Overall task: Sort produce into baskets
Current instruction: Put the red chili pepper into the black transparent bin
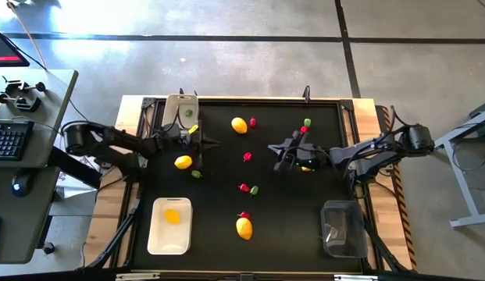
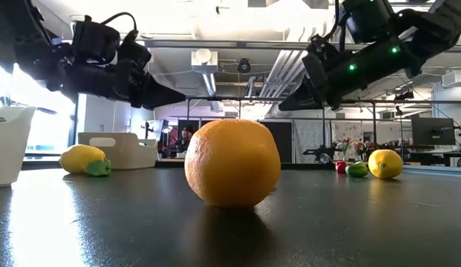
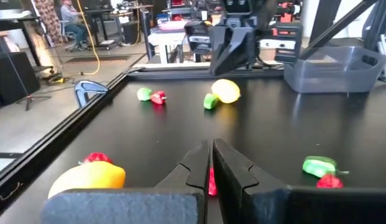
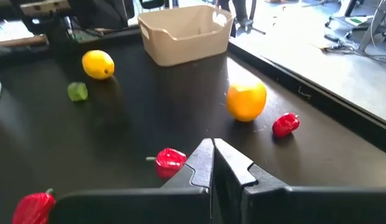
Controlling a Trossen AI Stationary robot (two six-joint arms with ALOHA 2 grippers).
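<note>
Produce lies scattered over the black table (image 1: 226, 234): an orange with a red piece (image 1: 253, 122) beside it near the far edge, a single red piece (image 1: 247, 157) at the middle, a red and green pair (image 1: 248, 189) closer in, and another orange (image 1: 244, 228) touching a red piece at the near side. The left gripper (image 1: 201, 143) hangs above the table with its fingers pressed together and nothing between them; a lemon (image 1: 183, 162) and a green piece (image 1: 196, 174) lie just beside it. The right gripper (image 1: 278, 148) hovers opposite, also clenched and empty, with a yellow piece (image 1: 307, 166) partly hidden under its arm and a small red and green pair (image 1: 306, 125) behind it. The beige tub (image 1: 182, 108) stands at the far left corner and seems to hold something green, though that is hard to make out. The white tray (image 1: 170, 242) at the near left holds one orange oval (image 1: 172, 217). The transparent bin (image 1: 343, 229) sits at the near right
</note>
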